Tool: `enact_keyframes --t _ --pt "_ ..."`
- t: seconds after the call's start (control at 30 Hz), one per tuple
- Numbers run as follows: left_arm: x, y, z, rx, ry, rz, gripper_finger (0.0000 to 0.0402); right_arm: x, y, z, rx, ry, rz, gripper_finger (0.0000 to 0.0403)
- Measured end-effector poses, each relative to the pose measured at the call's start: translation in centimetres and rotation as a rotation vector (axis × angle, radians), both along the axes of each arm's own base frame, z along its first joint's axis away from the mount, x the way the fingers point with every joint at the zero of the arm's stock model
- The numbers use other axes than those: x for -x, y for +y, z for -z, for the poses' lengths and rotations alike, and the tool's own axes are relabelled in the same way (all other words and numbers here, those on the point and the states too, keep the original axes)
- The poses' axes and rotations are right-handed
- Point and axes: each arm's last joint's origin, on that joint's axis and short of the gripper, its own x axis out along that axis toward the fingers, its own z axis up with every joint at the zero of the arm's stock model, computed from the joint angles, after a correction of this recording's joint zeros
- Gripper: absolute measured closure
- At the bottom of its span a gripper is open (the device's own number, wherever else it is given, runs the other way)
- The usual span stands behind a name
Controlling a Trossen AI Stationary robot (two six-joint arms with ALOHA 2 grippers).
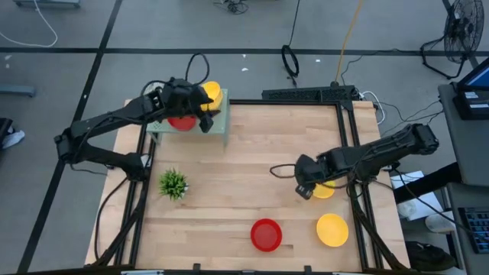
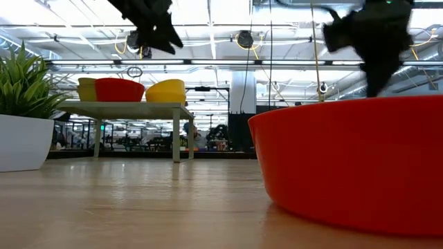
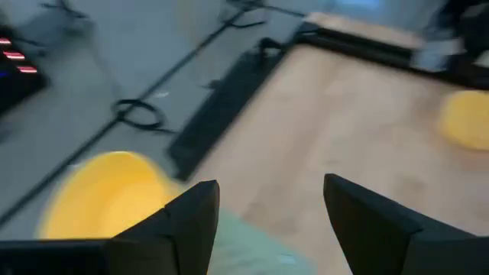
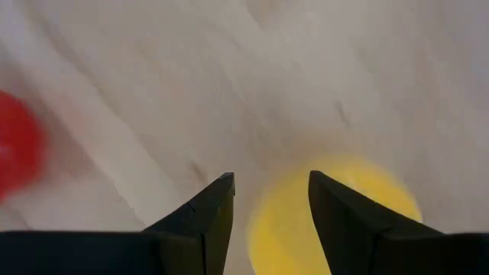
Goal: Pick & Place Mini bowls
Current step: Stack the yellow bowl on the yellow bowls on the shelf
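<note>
**Q:** Where did the bowls lie relative to each gripper?

**A:** The right gripper (image 1: 305, 189) hung over the table's right half, directly beside a yellow bowl (image 1: 324, 190) that its arm partly covered. Its wrist view showed that bowl (image 4: 336, 218) just beyond the fingers (image 4: 206, 221), which stood apart with nothing between them. The left gripper (image 1: 205, 122) was above the pale green rack (image 1: 218, 126) at the table's far left corner, fingers (image 3: 183, 225) spread and empty. A red bowl on the rack (image 1: 182, 121) sat under the arm; a yellow bowl on the rack (image 1: 212, 93) sat at the far edge.

**Q:** What did one view show that another did not?

**A:** The high view alone showed the near red bowl (image 1: 266, 234) and the near yellow bowl (image 1: 332, 230) side by side, apart, near the table's front edge. The low view showed the rack as a raised platform and possibly a third bowl (image 2: 86, 90) behind the red one (image 2: 119, 90); this could not be confirmed from above, where the arm hid it.

**Q:** Orientation and long axis?

**A:** All bowls stood upright, openings up. Being round, they presented no long axis. The near red bowl (image 2: 353, 162) filled the low view's right side, rim level.
</note>
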Motion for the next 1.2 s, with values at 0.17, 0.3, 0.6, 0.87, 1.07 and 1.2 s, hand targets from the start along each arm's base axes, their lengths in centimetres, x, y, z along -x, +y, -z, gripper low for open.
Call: enact_keyframes --t 0.17,0.3,0.6,0.87,1.07,1.2 --pt "-0.4 -1.8 -0.3 0.062 -0.037 0.12 0.0175 0.4 0.8 1.4 -0.088 0.171 0.204 0.0243" --pt "-0.9 -3.0 -0.3 0.076 -0.04 0.177 0.0185 -0.3 1.5 2.2 -0.089 0.183 0.191 0.0243" --pt "-1.6 -5.4 -0.3 0.088 -0.04 0.269 0.0201 -1.6 1.7 4.9 0.014 0.28 0.147 0.0243" --pt "-1.9 -6.7 -0.3 0.092 -0.039 0.318 0.0202 -2.3 1.9 7.1 0.056 0.373 0.126 0.0243" --pt "-2.0 -7.5 -0.3 0.091 -0.037 0.346 0.0201 -2.9 2.1 8.6 0.071 0.423 0.026 0.0256" --pt "-2.1 -7.8 -0.3 0.09 -0.036 0.356 0.0201 -3.3 2.2 9.1 0.067 0.402 -0.016 0.0307"
